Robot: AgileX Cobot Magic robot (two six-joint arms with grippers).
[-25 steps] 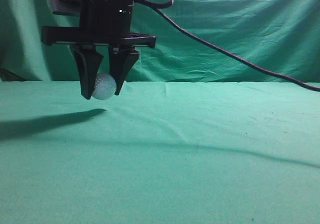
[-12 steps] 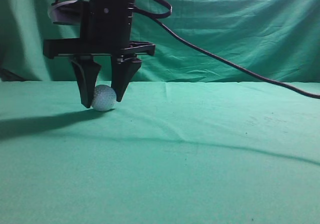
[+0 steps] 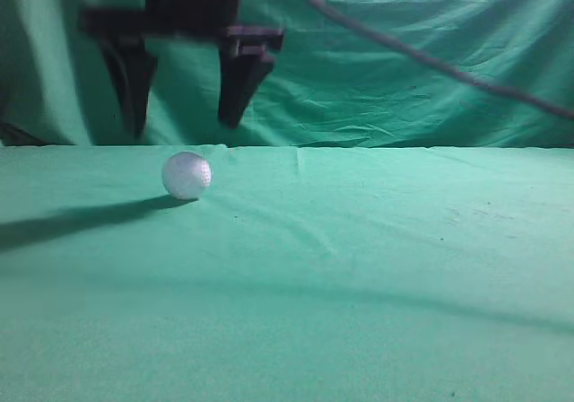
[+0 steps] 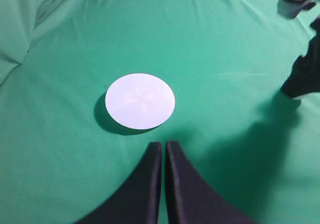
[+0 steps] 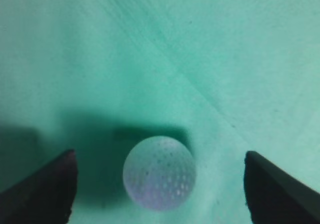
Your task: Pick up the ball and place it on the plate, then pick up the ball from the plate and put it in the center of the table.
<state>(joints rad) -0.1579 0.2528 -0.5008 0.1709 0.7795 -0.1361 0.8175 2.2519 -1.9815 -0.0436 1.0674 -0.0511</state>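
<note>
The white dimpled ball [image 3: 186, 175] rests on the green table [image 3: 377, 276], left of the middle in the exterior view. My right gripper [image 3: 182, 128] hangs open just above it, touching nothing. In the right wrist view the ball [image 5: 159, 173] lies on the cloth between the spread fingers of the right gripper [image 5: 159, 156], with a gap on each side. My left gripper [image 4: 163, 145] is shut and empty, held just short of the white round plate [image 4: 140, 101], which lies empty on the table [image 4: 225, 39].
A wrinkled green backdrop [image 3: 404, 79] hangs behind the table. A black cable [image 3: 430, 61] runs from the right arm toward the right edge. The right arm shows as a dark shape [image 4: 304, 74] at the right of the left wrist view.
The right gripper lowered the ball onto the table, opened and let it go, then rose. The ball stays where it was set down.
</note>
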